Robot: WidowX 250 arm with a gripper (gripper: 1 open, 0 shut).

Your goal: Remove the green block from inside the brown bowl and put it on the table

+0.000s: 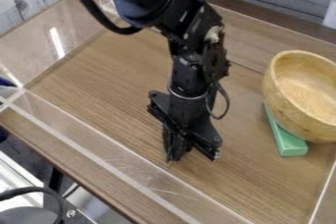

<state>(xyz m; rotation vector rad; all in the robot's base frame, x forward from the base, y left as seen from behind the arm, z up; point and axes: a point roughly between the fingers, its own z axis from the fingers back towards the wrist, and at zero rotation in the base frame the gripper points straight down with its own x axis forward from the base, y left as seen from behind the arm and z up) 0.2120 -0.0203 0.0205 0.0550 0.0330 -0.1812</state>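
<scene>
Your gripper (188,147) points straight down over the middle of the table (105,81), closer to the near edge than the far one. Jaws are pressed together, nothing between them. The tips sit right at the wood surface; you can't tell from this angle whether they actually touch it.

The green block (285,138) is not in the bowl. It lies flat on the table near the right edge, tucked against the near-left side of the brown bowl (305,94), partly under the bowl's overhang. Whether the bowl rests on it or just leans beside it, can't tell. Only the block's long strip and near end show.

The bowl sits upright at the right edge, cut off by the frame, pale grainy inside visible with nothing showing in it.

Block and gripper are apart: bare wood between them, block off to the right of your tool.

The arm (171,17) comes in from the far left corner and bends down to the wrist. Clear acrylic walls (92,135) run along the near and left edges.
</scene>
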